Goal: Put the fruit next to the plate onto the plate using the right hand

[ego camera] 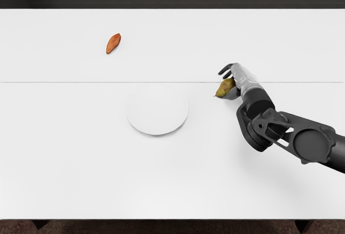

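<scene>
A white round plate lies flat near the middle of the table. To its right, a yellow-green pear-like fruit sits inside my right hand, whose dark fingers curl around it from above and below. The right arm comes in from the right edge, its forearm bent toward the fruit. The fruit stands well apart from the plate's right rim. Whether it still touches the table I cannot tell.
An orange, elongated vegetable lies at the back left, far from the plate. A faint seam crosses the white table from side to side just behind the plate.
</scene>
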